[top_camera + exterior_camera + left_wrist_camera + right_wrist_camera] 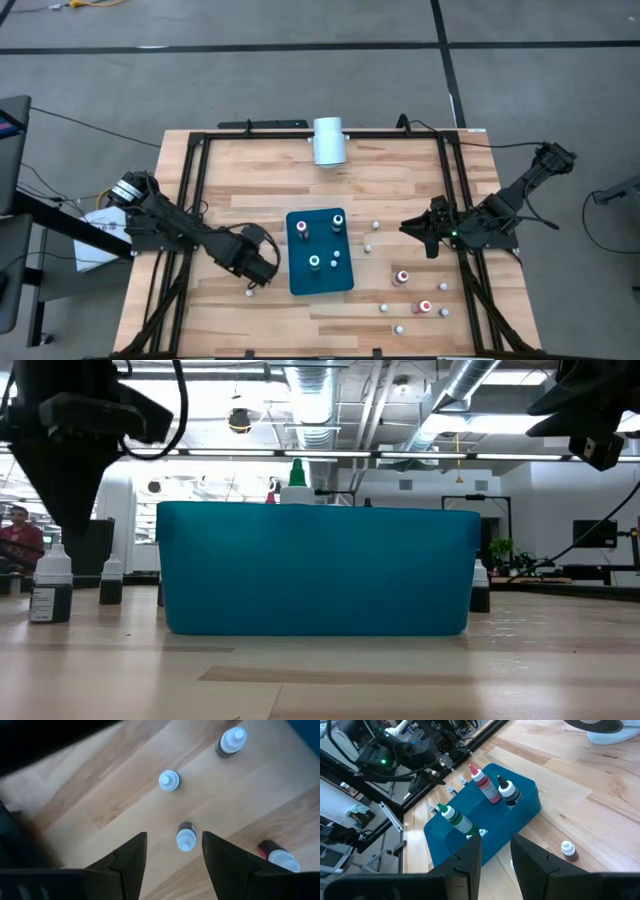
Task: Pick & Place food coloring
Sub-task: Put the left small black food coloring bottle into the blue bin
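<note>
Teal tray (320, 285) sits mid-counter (250, 170) with several food coloring bottles (314, 262) already standing in it; more bottles (401, 277) are scattered at its four o'clock, and a few small ones (186, 839) lie at its eight o'clock. The left claw (174, 851) hangs over those, released, its fingers (129, 857) straddling a white-capped bottle without touching it. The step in hand looks like a pick: next it should descend, clench on that bottle, then carry it toward three o'clock into the tray. The right claw (495, 852) waits at the tray's three o'clock, nearly clenched, grasping nothing.
</note>
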Motion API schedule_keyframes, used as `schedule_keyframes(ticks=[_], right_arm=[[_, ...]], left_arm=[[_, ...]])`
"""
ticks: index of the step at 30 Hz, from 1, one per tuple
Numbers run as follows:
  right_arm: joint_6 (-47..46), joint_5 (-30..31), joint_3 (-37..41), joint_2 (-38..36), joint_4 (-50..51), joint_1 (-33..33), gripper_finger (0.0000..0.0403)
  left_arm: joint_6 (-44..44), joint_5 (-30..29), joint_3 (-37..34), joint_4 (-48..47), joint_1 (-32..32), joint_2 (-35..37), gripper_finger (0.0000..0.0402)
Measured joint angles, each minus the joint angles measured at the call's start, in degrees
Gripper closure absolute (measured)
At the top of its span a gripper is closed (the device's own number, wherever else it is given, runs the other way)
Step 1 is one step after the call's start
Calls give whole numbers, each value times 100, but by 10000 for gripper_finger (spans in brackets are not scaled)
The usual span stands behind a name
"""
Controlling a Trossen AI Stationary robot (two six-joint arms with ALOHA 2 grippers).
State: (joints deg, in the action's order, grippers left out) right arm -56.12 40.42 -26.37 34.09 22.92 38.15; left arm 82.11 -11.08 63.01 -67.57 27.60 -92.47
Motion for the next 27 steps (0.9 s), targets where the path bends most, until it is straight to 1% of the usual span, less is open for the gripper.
schedule_keyframes(ticks=[5,8,13,20,27], right_arm=[[0,-2,-2,0,-4,0,308],[0,-2,0,2,-6,0,308],[0,-4,-1,0,-8,0,308],[2,-7,0,0,-9,0,308],[5,-17,0,2,-20,0,308]], left_arm=[[38,219,-308,557,0,0,218],[140,187,-330,550,-1,0,218],[63,264,-330,732,-1,-2,218],[47,288,-345,699,-8,-59,218],[161,474,-744,974,-8,-55,218]])
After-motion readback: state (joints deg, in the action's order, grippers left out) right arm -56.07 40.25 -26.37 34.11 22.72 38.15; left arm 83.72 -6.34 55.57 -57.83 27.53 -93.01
